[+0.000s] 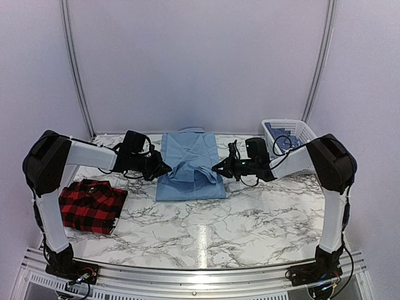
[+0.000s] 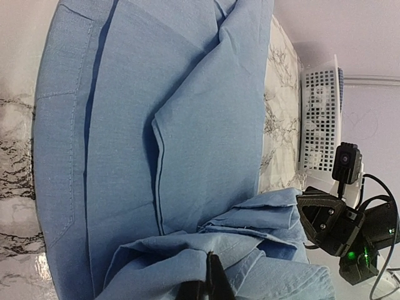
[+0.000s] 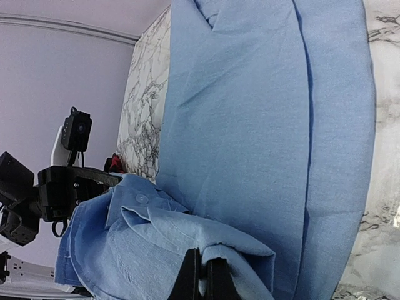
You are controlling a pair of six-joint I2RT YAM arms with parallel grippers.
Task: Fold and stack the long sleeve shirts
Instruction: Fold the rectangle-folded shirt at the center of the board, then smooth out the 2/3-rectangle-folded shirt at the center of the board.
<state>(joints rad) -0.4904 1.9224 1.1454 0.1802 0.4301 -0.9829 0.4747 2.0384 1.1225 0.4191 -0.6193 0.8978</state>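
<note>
You have both grippers clamped on the light blue shirt (image 1: pixel 190 165), mid-table by the far edge.

Your left gripper (image 1: pixel 164 169) and right gripper (image 1: pixel 217 167) each have their jaws pressed together on a bunched fold of cloth at the shirt's near end, one from either side. The shirt's far part lies flat on the table (image 1: pixel 250 219). The red-and-black plaid shirt (image 1: pixel 92 204) sits folded at the left edge; a white basket (image 1: pixel 294 131) stands at the far right corner.
</note>
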